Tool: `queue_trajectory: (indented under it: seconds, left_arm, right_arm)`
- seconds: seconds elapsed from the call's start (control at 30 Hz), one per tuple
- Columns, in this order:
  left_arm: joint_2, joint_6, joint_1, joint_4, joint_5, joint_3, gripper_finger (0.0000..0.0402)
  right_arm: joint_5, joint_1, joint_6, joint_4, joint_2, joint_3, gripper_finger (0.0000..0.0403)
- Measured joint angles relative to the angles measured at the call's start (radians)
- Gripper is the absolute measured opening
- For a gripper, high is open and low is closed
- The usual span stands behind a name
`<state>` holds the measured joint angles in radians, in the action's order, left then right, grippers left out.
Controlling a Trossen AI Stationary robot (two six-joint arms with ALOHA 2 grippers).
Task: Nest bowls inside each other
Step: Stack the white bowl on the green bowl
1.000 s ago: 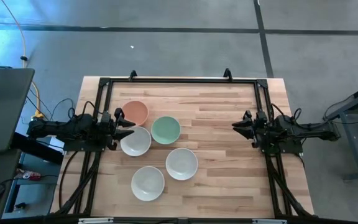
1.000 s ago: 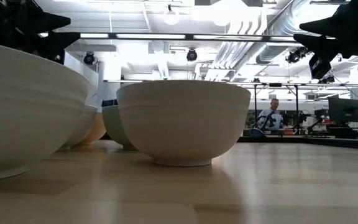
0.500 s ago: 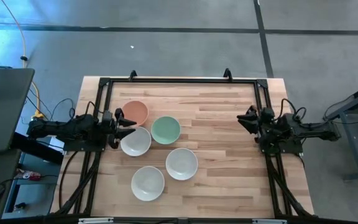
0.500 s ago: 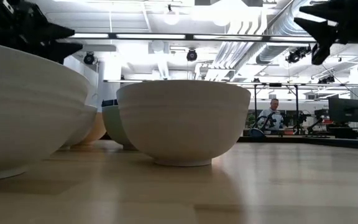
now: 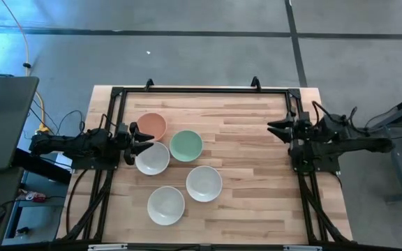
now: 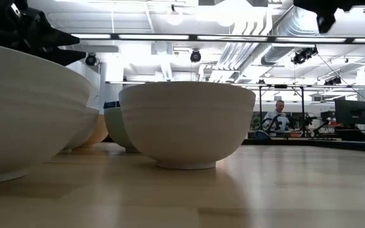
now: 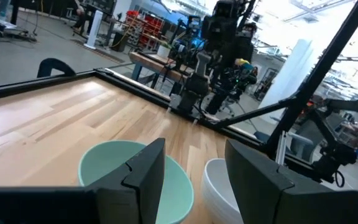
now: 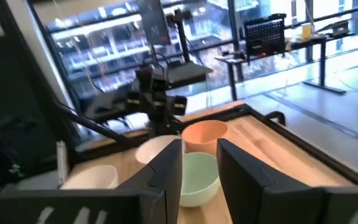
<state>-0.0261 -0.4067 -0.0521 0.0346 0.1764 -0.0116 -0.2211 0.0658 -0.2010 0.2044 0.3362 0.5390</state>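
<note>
Both grippers were spread and held nothing. Left gripper [image 5: 142, 139] hovered at the table's left edge, between the smooth salmon-orange bowl [image 5: 152, 126] and a white bowl [image 5: 152, 158]. Right gripper [image 5: 278, 130] rose at the right edge. Mint green bowl [image 5: 185, 146] and two more white bowls [image 5: 204, 183] [image 5: 166, 205] sat separately on the wooden table [image 5: 250, 167].

I see five small round bowls, all upright, empty and separate on the left half of my tabletop [image 5: 257, 150]. The salmon-orange bowl [image 5: 152, 126] lies nearest the far-left corner. The mint green bowl [image 5: 185, 146] sits just beside it, toward the middle. One white bowl [image 5: 152, 158] lies near the left edge, another white bowl [image 5: 204, 183] more central, and the third white bowl [image 5: 166, 205] nearest the front edge.
</note>
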Motion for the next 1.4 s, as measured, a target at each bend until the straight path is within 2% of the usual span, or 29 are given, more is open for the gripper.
queue_trajectory:
  seconds: [0.17,0.27,0.47,0.6,0.77,0.93,1.13,1.2,1.4]
  left_arm:
    - [0.000,-0.002,0.000,0.001,0.000,0.000,0.0156]
    - [0.000,-0.002,0.000,0.001,0.000,0.000,0.0156]
    - [0.000,-0.002,0.000,0.001,0.000,0.000,0.0156]
    - [0.000,-0.002,0.000,0.001,0.000,0.000,0.0156]
    - [0.000,-0.002,0.000,0.001,0.000,0.000,0.0156]
    - [0.000,0.012,0.000,0.001,-0.001,0.000,0.0156]
    - [0.000,0.048,0.000,0.000,-0.012,0.000,0.0156]
    - [0.000,0.099,0.000,0.000,-0.015,0.000,0.0156]
    - [0.000,0.233,0.000,0.000,-0.006,0.000,0.0156]
  right_arm:
    - [0.001,0.000,0.060,0.047,0.185,0.147,0.0092]
    - [0.045,0.000,0.071,0.091,0.304,0.233,0.0092]
    - [0.089,0.000,0.046,0.269,0.523,0.403,0.0092]
    - [0.167,0.000,0.035,0.334,0.652,0.489,0.0092]
    - [0.280,0.000,0.026,0.331,0.782,0.566,0.0092]
    - [0.406,0.000,0.072,0.233,0.857,0.588,0.0092]
    - [0.509,0.000,0.078,0.077,0.877,0.588,0.0092]
    - [0.498,0.000,0.066,0.051,0.876,0.589,0.0092]
    - [0.353,0.000,0.078,0.082,0.873,0.589,0.0092]
